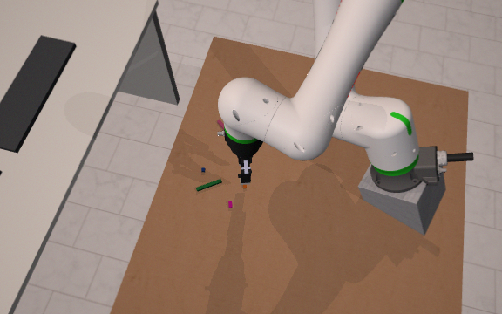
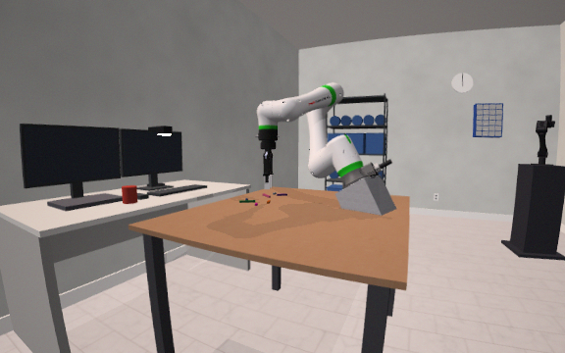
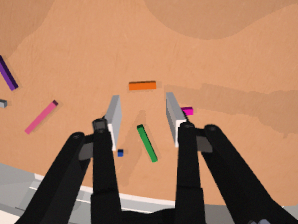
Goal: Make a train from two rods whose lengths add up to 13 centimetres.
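Note:
My gripper (image 1: 245, 178) (image 2: 266, 180) (image 3: 143, 104) hangs a little above the brown table (image 1: 181, 262) (image 2: 312, 245), its fingers partly open with nothing between them. An orange rod (image 1: 245, 187) (image 2: 268, 201) (image 3: 143, 84) lies flat on the table just below and ahead of the fingertips, apart from them. A green rod (image 1: 208, 185) (image 2: 247, 201) (image 3: 147, 143) lies to its left. A small blue rod (image 1: 203, 170) (image 3: 120, 152) and a magenta rod (image 1: 230, 204) (image 2: 256, 204) (image 3: 186, 111) lie nearby. A pink rod (image 1: 220, 124) (image 2: 266, 195) (image 3: 41, 116) and a purple rod (image 2: 281, 194) (image 3: 8, 72) lie further back.
The robot's grey base (image 1: 401, 201) (image 2: 363, 196) stands at the table's right side. A white desk (image 1: 37, 131) (image 2: 67, 211) with monitors, a keyboard and a red cup (image 2: 129, 194) stands left of the table.

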Robot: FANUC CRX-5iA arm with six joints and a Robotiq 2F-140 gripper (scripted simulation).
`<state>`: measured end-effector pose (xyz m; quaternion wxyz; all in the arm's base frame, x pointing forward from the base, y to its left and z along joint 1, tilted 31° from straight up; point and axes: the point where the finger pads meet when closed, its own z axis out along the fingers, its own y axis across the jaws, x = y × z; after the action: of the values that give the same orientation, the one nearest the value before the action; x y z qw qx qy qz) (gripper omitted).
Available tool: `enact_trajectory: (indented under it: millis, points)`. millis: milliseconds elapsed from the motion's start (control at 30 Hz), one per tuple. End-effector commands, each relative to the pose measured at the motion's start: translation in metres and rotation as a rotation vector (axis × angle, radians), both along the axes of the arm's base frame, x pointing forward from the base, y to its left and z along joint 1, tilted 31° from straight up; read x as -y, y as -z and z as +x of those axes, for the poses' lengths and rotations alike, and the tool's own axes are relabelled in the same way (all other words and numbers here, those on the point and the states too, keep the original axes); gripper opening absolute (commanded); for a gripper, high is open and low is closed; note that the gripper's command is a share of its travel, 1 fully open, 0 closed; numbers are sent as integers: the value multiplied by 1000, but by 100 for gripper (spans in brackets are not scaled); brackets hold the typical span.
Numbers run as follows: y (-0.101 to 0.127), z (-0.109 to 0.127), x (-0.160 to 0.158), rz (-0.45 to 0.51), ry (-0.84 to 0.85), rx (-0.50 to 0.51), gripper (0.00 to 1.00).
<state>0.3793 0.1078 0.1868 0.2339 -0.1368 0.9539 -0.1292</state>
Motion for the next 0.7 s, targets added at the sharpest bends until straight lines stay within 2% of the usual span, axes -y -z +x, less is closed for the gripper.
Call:
enact_trajectory:
  millis: [0,233,267,667]
  points:
    - [-13,-9,-3,-1,1,1,35]
    - [-16,-10,-4,-1,1,1,35]
    - [-16,-10,-4,-1,1,1,100]
    - [-16,-10,-4,-1,1,1,100]
